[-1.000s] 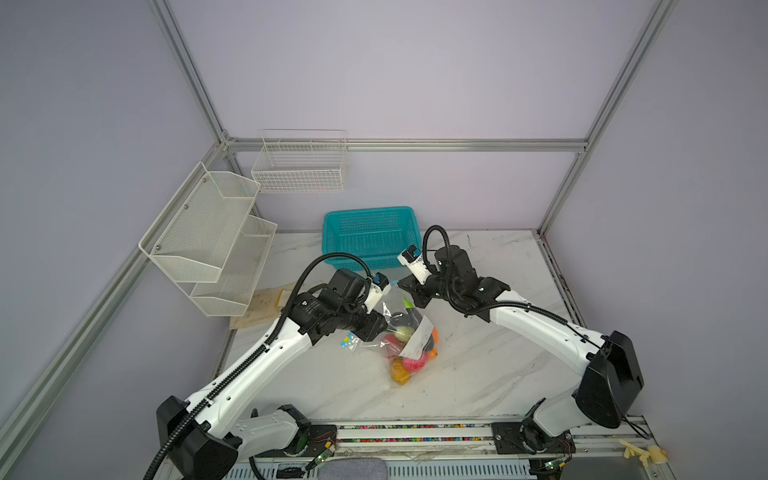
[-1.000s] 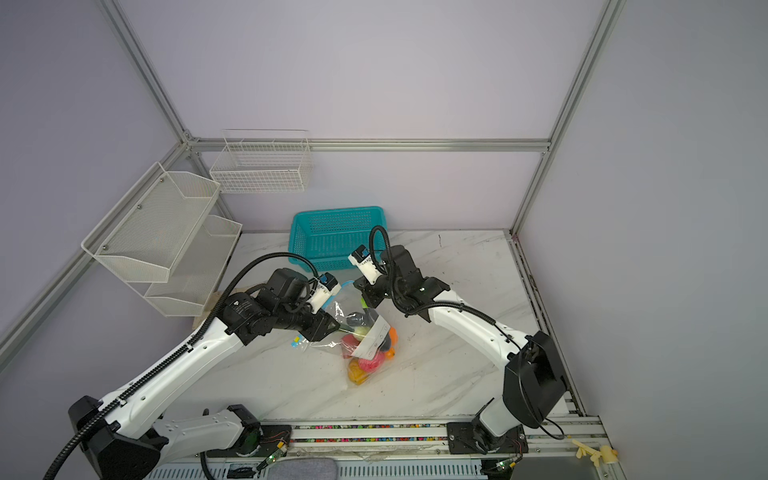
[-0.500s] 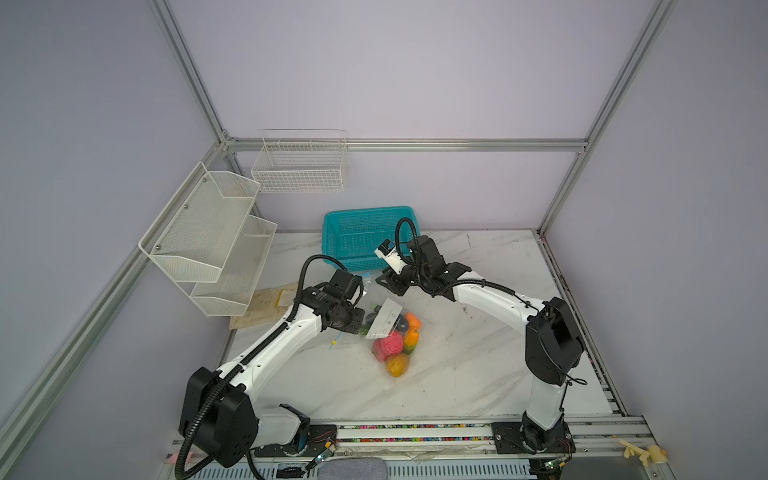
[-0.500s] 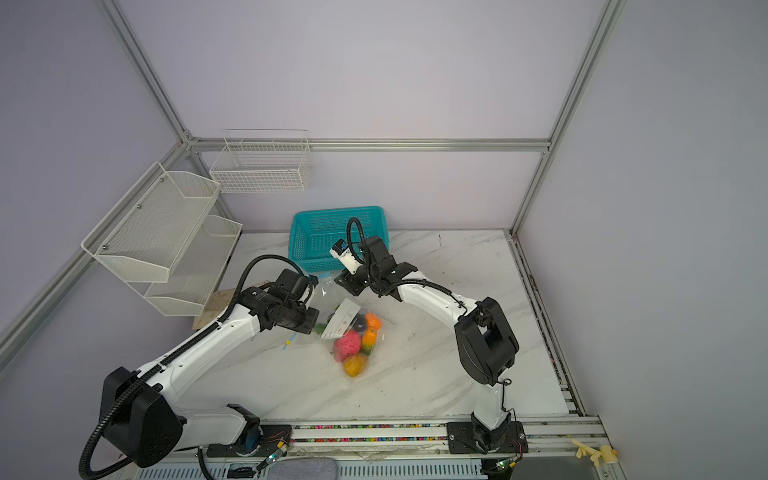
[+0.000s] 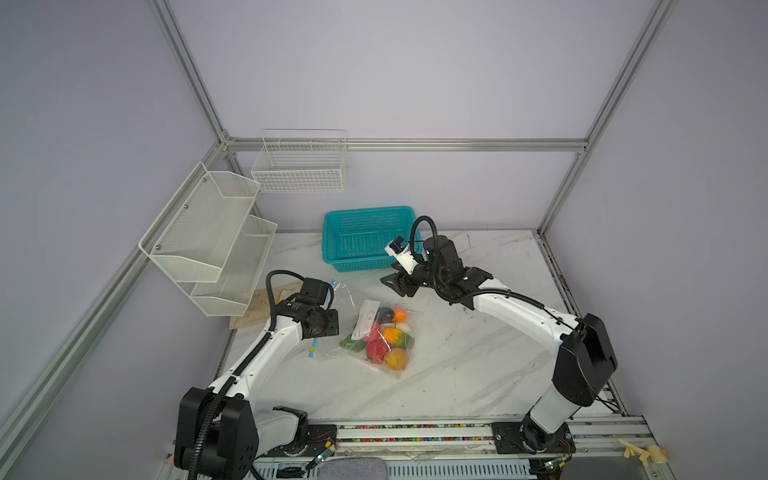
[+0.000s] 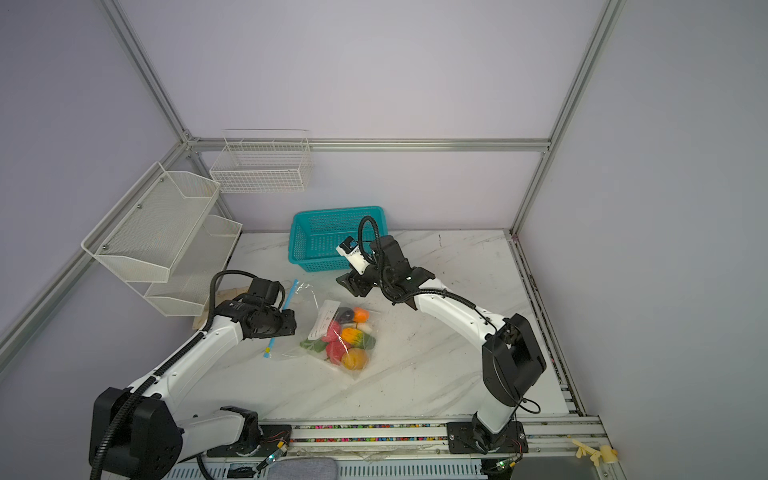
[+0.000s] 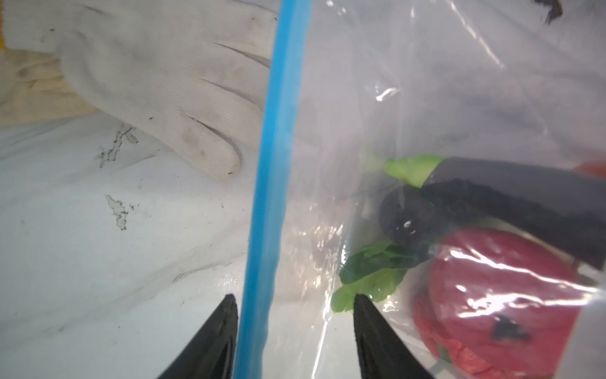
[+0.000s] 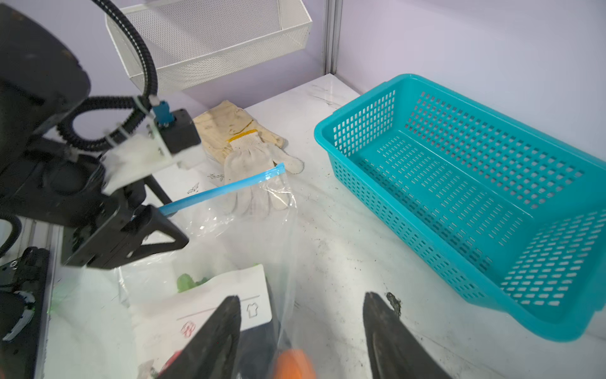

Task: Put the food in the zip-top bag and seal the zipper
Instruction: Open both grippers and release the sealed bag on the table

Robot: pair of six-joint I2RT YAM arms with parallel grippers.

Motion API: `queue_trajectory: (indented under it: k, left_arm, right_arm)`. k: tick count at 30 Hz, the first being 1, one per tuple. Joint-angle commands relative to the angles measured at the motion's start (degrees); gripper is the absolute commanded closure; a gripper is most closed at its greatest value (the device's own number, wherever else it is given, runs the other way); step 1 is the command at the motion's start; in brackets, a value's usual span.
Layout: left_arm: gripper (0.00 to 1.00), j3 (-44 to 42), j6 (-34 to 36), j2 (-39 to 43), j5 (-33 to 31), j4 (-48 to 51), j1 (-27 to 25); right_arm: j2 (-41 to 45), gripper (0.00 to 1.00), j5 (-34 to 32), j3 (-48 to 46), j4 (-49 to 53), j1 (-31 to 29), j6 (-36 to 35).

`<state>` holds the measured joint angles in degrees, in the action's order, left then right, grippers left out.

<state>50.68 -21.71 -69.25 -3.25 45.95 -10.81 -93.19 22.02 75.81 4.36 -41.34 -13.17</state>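
The zip-top bag lies flat on the marble table, white label up, in both top views. The food is inside it: orange, dark eggplant, red, green and yellow-orange pieces. The zipper shows as one straight blue strip, with a small yellow tab at its near end. My left gripper is open and straddles the zipper, one finger on each side. My right gripper is open and empty, hovering above the bag's label end near the basket.
A teal plastic basket stands empty behind the bag. White work gloves lie by the zipper's far end, partly on a tan cloth one. White mesh shelves and a wire basket hang on the left and back walls.
A second ago both grippers held the bag up by its top. It now lies flat on the table, both grippers have opened, and the right one has drawn back toward the basket.
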Motion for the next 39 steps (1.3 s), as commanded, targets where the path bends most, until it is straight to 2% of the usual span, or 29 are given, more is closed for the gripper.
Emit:
queue_trajectory:
  k: [1,7,15,20,26,30,33,39]
  left_arm:
    - [0.35,1.5,-1.6,4.9,1.3,-1.6,1.2]
    - [0.13,5.5,-0.7,11.5,2.8,-1.6,1.3]
    - [0.00,4.9,0.9,14.2,9.1,-4.5,1.3]
    - [0.00,5.6,2.0,16.4,9.3,-5.9,1.4]
    - [0.00,4.8,1.8,17.6,11.5,-6.0,1.4]
    - [0.00,2.7,0.6,18.8,12.8,-6.3,1.4]
    - [0.00,1.8,0.5,20.0,12.8,-6.3,1.5]
    - [0.00,1.2,1.3,20.7,12.0,-7.0,1.5]
  right_arm:
    - [3.9,0.38,0.0,-6.6,-3.3,-0.9,1.4]
    - [6.2,0.39,-0.2,-13.2,-6.0,-1.8,2.5]
    - [3.4,0.42,-2.2,-15.6,-8.2,-3.1,2.2]
    - [2.1,0.44,-8.6,-16.5,-8.7,-4.3,-0.3]
    - [-2.5,0.43,-10.1,-18.3,-16.0,-9.8,2.1]
    - [-6.8,0.40,-13.3,-18.5,-19.6,-12.5,2.3]
    - [-9.6,0.36,-15.8,-18.1,-18.7,-13.6,1.2]
    - [-6.7,0.30,-16.7,-16.9,-16.5,-13.8,-0.7]
